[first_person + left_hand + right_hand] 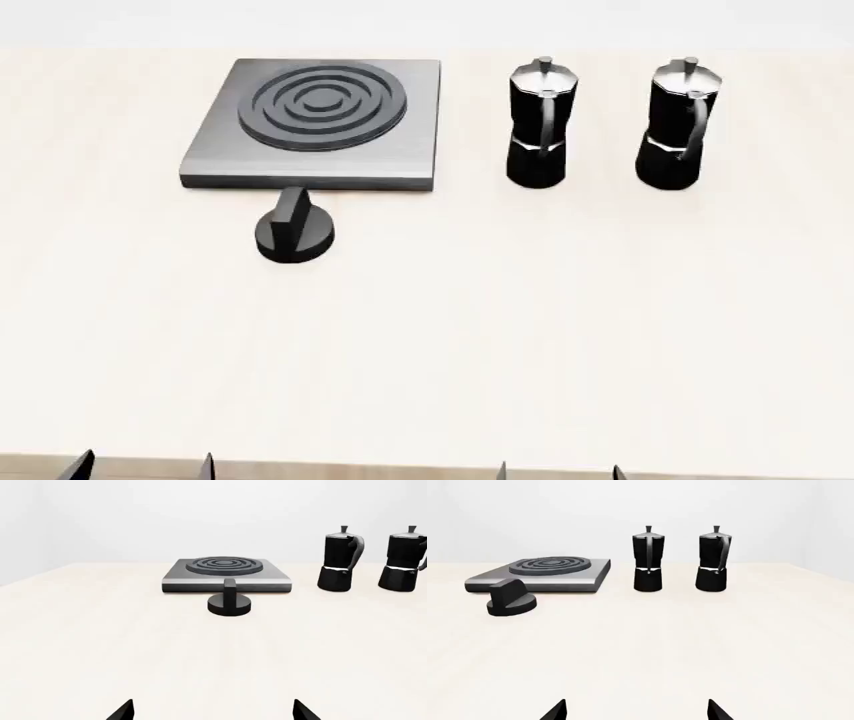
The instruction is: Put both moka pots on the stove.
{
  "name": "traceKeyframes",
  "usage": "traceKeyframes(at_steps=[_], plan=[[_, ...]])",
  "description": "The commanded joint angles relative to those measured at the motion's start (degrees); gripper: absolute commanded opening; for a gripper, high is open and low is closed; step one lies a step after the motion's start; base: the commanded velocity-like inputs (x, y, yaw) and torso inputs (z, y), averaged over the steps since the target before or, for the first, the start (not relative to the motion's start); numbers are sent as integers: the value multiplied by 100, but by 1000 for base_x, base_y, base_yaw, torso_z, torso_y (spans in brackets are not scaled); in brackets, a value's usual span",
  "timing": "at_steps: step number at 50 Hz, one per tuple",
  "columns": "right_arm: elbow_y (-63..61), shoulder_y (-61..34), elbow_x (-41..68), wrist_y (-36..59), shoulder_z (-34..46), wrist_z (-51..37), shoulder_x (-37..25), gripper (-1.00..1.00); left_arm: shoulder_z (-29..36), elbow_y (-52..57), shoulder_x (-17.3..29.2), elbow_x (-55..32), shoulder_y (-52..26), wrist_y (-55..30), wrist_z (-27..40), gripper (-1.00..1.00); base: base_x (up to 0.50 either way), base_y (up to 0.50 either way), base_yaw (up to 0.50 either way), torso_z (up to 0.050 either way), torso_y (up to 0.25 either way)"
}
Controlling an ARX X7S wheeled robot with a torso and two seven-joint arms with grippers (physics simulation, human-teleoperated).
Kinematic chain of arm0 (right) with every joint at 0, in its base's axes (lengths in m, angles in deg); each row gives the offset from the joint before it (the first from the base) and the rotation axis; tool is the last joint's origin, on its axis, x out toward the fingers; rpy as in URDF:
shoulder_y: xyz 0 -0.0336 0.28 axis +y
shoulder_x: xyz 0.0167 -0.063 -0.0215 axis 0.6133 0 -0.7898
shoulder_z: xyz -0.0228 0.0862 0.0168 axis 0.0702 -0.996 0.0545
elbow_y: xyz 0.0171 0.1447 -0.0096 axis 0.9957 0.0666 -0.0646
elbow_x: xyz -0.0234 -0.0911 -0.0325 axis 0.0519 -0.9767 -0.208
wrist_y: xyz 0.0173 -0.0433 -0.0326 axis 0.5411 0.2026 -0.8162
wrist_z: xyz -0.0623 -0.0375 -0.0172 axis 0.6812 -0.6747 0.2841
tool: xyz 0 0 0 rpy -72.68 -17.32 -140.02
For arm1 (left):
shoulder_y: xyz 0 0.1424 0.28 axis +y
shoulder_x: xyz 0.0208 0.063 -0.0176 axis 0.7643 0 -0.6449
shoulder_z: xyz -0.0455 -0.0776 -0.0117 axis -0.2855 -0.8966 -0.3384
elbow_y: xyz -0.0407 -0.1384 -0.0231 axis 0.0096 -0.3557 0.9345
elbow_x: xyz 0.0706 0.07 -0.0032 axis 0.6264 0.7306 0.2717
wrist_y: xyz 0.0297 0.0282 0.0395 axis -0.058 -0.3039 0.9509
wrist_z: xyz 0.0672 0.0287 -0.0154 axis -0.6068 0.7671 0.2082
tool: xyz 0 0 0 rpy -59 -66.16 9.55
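pale table (534, 330) | moka pots (541, 123) black, faceted, silvery-lidded, upright | stove (320, 125) bare

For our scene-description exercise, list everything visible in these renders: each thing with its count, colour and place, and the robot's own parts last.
Table: one, pale cream, bearing everything.
Stove: one, dark grey with ring burner, far left of the table.
Knob: one, black, just in front of the stove.
Moka pots: two, black with silvery lids, upright side by side right of the stove, the near pot next to it, the far pot beyond.
Left gripper: dark fingertips at the near edge, open, empty.
Right gripper: the same, open, empty.
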Motion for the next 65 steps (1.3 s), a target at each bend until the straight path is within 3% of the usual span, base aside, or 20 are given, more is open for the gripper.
traceKeyframes(at_steps=[1,17,31,43,65], plan=[[34,-9,111,-28,143,-142,-111,100,116,-56,98,-99,-15,44,115,100,0,0,0,0,0],[-560,139,195,131,406,-455,-369,100,394,626,337,-317,151,-222,397,100,0,0,0,0,0],[-2838,668,496,946,437,-583,-571,100,452,2777,538,-448,671,-875,648,100,0,0,0,0,0],[-4029,1036,558,916,472,-732,-716,100,514,4235,713,-476,1037,-1225,824,100,0,0,0,0,0],[-4364,1197,514,761,691,-843,-900,100,702,4437,857,-519,1078,-1214,943,100,11,0,0,0,0]])
